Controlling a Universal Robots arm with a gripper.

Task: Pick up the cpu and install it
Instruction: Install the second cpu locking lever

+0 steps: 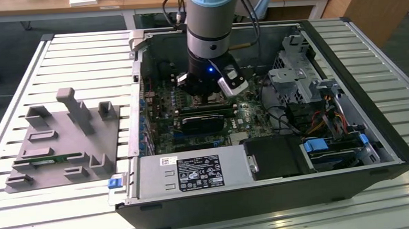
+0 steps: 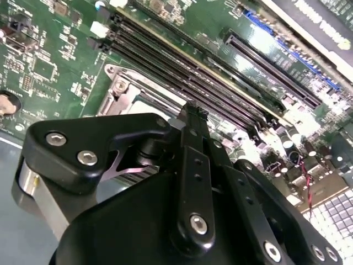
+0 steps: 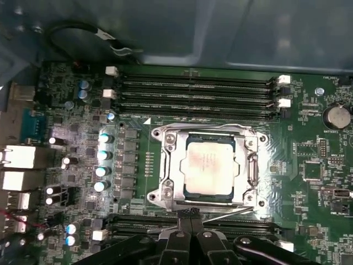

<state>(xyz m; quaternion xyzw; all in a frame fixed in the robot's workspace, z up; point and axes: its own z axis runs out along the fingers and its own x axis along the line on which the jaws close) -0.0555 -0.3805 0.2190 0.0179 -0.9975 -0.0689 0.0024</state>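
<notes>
Inside the open computer case (image 1: 372, 111) the cpu (image 3: 209, 165) already sits in its socket (image 3: 165, 182), so keep your narrow, empty gripper (image 3: 190, 212) centred and level

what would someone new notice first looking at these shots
The robot arm reaching down into the open computer case in the exterior view. In the first wrist view, the cpu lies inside its shiny metal socket frame on the green board, with the gripper at the frame's edge. A grey holder tray sits on the slatted table at the exterior view's left.
</notes>
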